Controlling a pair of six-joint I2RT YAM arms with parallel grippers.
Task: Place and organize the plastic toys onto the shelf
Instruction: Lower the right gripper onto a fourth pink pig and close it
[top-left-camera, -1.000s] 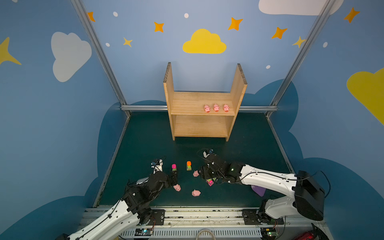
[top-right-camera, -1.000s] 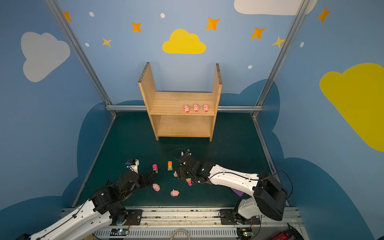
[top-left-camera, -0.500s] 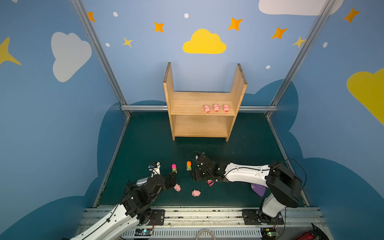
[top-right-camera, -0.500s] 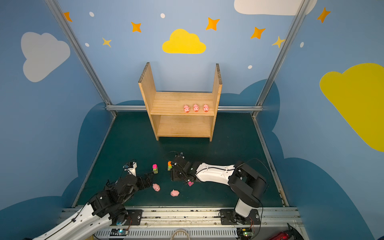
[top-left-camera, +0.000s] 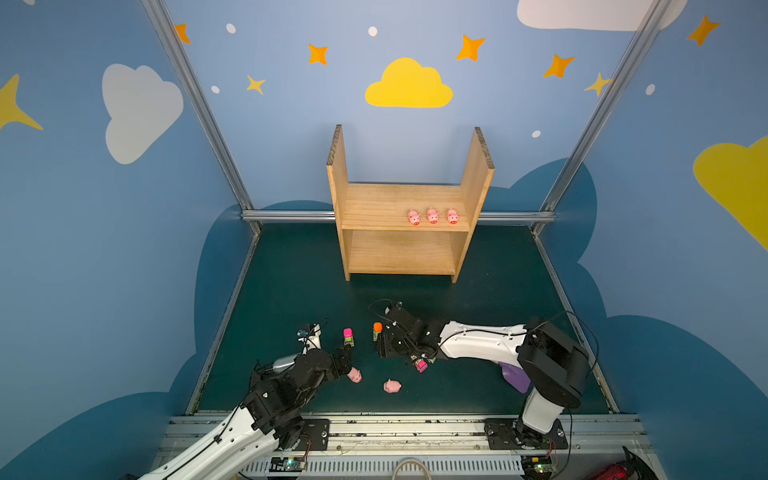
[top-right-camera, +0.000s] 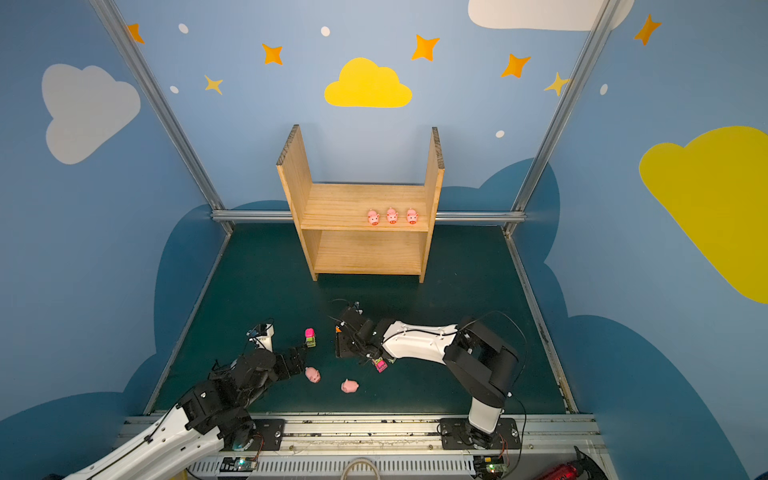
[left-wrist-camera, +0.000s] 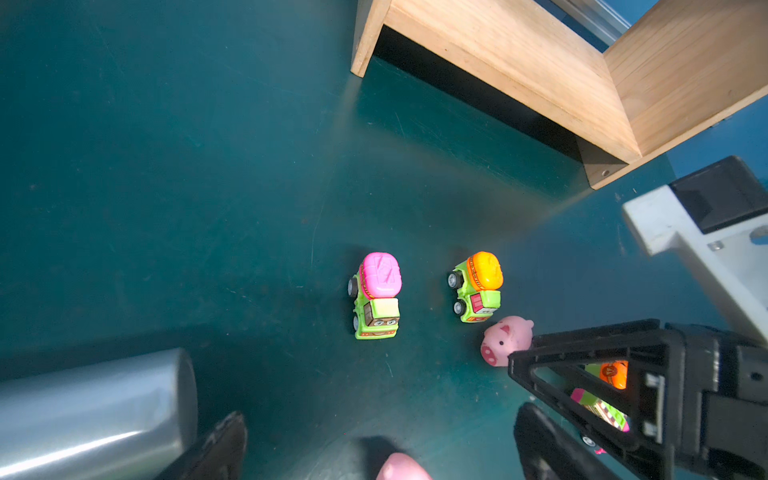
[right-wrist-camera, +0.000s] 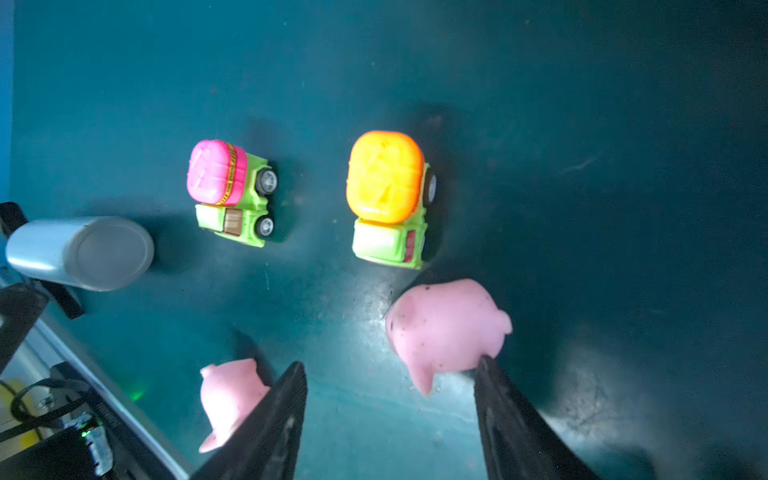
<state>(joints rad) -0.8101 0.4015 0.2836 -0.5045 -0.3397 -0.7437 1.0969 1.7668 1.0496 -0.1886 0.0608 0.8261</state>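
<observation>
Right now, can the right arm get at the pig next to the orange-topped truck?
Probably yes. The right tool hangs open just short of that pig, nothing between. One finger lines up with its edge, and the orange-topped truck sits close behind, so a nudge is possible.

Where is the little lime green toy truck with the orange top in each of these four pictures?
Top view: orange-topped lime truck on the green mat, left of the right gripper.
Top view: only an orange sliver beside that gripper.
Left wrist view: truck whole, next to a pink pig.
Right wrist view: truck large, beyond the open jaws.
Shared landmark: the pink-topped truck beside it.
</observation>
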